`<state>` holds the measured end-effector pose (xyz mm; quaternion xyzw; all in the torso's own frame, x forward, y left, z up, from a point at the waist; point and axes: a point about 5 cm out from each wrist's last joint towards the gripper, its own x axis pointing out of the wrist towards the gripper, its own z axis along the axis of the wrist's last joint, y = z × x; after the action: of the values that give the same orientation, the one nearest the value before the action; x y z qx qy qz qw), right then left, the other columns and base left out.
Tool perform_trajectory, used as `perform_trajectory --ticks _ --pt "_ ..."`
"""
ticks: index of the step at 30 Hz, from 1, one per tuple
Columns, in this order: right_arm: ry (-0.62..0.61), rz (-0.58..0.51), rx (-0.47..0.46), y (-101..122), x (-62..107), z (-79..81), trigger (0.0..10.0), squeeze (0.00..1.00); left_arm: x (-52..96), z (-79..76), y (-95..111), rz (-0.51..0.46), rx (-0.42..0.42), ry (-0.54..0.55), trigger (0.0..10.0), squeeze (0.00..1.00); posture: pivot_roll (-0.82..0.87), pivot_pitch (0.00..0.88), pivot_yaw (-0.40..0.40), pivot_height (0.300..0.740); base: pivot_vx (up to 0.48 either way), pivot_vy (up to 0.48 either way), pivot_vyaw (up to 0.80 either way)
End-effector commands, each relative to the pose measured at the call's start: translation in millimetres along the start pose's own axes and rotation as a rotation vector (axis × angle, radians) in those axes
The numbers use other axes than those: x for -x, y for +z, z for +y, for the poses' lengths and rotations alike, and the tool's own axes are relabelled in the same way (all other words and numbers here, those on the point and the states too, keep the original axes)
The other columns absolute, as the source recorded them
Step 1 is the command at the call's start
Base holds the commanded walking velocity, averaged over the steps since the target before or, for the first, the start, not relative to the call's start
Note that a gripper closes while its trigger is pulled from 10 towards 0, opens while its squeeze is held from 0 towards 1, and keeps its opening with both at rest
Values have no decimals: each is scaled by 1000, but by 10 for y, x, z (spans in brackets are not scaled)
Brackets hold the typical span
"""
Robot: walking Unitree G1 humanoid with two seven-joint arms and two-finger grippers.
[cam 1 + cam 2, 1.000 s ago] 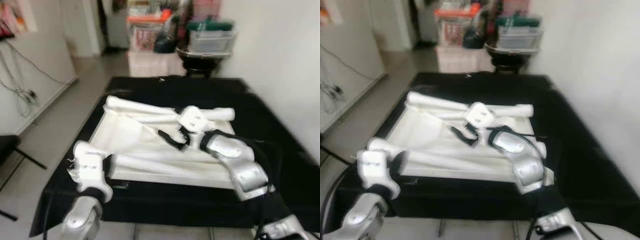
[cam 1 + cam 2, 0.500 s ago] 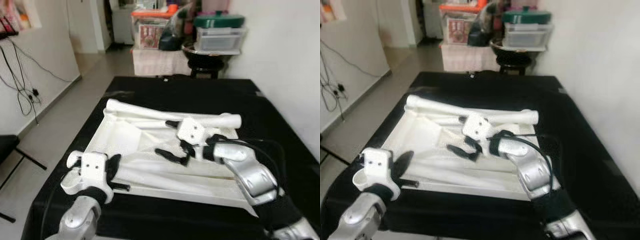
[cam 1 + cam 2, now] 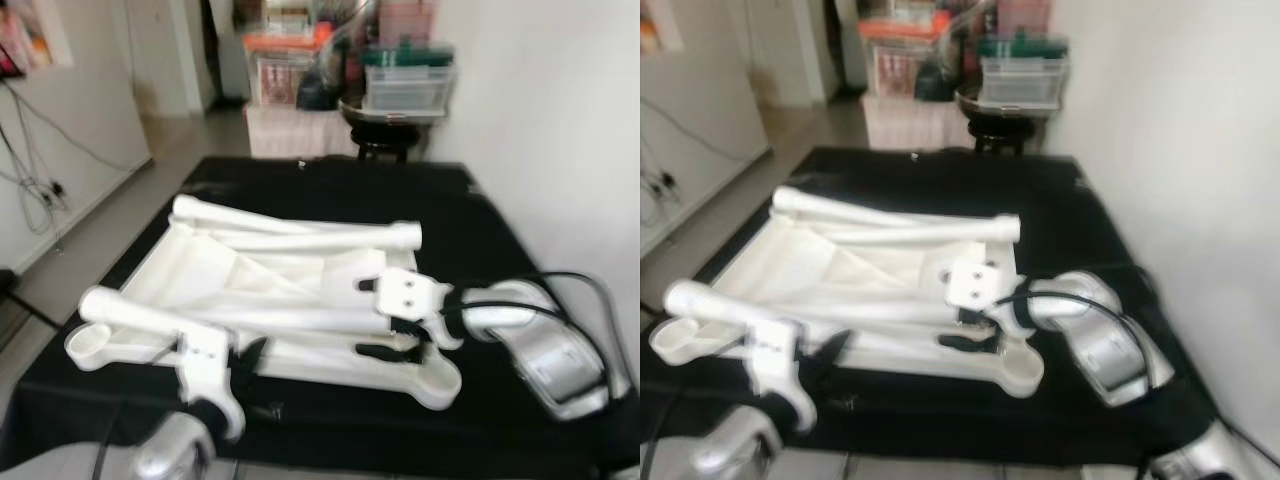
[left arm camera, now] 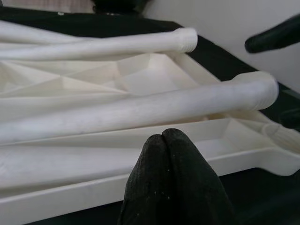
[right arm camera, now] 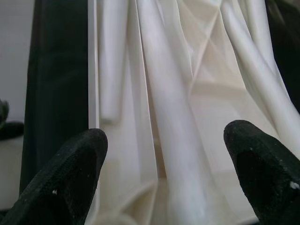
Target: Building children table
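An upside-down white table top [image 3: 200,270] lies on the black-covered table, with four white legs lying across it: two far legs [image 3: 300,238], a middle leg [image 3: 300,318] and a near leg [image 3: 140,315]. My left gripper [image 3: 255,355] is at the top's front edge, fingers pressed shut [image 4: 162,138] on nothing, pointing at the near leg [image 4: 140,110]. My right gripper [image 3: 378,318] hovers open over the near right part of the top, close to the corner socket [image 3: 440,385]. Its two fingertips [image 5: 70,164] stand wide apart above the legs [image 5: 164,108].
The black cloth [image 3: 480,230] hangs over the table's edges. A white wall [image 3: 560,120] runs close along the right. Behind the table a black stool [image 3: 385,115] carries plastic boxes, with more storage boxes [image 3: 290,70] beside it. Bare floor [image 3: 90,220] lies to the left.
The camera has shifted. My right gripper has drawn back from the middle of the top towards its near right corner. My left gripper now sits further right along the front edge.
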<state>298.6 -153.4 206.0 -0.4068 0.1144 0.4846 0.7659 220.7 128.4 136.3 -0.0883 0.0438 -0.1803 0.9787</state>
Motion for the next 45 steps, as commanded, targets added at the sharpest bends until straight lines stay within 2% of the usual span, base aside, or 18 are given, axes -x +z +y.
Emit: perform_trajectory --ticks 1,3,6,8,12,17,20,22,26,32,42,43,45 --pt "34 59 18 34 -37 18 10000 0 61 50 -20 15 3 23 10000 0 -8 17 -24 740 0 0 0" --pt "17 156 -13 -32 -44 -41 10000 0 117 54 -34 23 -16 33 10000 0 -7 27 -27 740 0 0 0" --pt "-22 202 -66 -61 -54 -121 10000 0 151 59 -35 23 -20 50 10000 0 -9 35 -30 740 0 0 0" --pt "-22 202 -66 -61 -54 -121 10000 0 151 59 -35 23 -20 50 10000 0 -9 35 -30 740 0 0 0" --pt "-96 193 -168 23 -110 -283 10000 0 177 99 -13 2 -27 132 10000 0 -9 50 -41 740 0 0 0" --pt "-104 185 -185 51 -124 -304 10000 0 179 104 -9 -3 -32 145 10000 0 -9 50 -41 740 0 0 0" --pt "-78 295 -206 30 -203 -268 10000 0 187 159 -14 -7 -23 204 10000 0 -12 58 -53 740 0 0 0" --pt "-78 295 -206 30 -203 -268 10000 0 187 159 -14 -7 -23 204 10000 0 -12 58 -53 740 0 0 0" --pt "-24 404 -223 31 -304 -238 10000 0 196 131 -23 -3 -6 204 10000 0 -24 66 -71 740 0 0 0" --pt "-4 465 -229 42 -366 -216 10000 0 195 106 -21 -5 -2 206 10000 0 -23 70 -81 740 0 0 0" --pt "-3 585 -147 -14 -375 -218 10000 0 183 81 -18 -12 8 214 10000 0 -36 69 -97 740 0 0 0" --pt "0 605 -132 -22 -371 -217 8902 0 179 77 -18 -13 10 214 10000 0 -37 68 -97 740 0 0 0" --pt "2 611 -130 -22 -372 -217 8902 0 179 76 -18 -14 10 215 10000 0 -37 68 -97 740 0 0 0"
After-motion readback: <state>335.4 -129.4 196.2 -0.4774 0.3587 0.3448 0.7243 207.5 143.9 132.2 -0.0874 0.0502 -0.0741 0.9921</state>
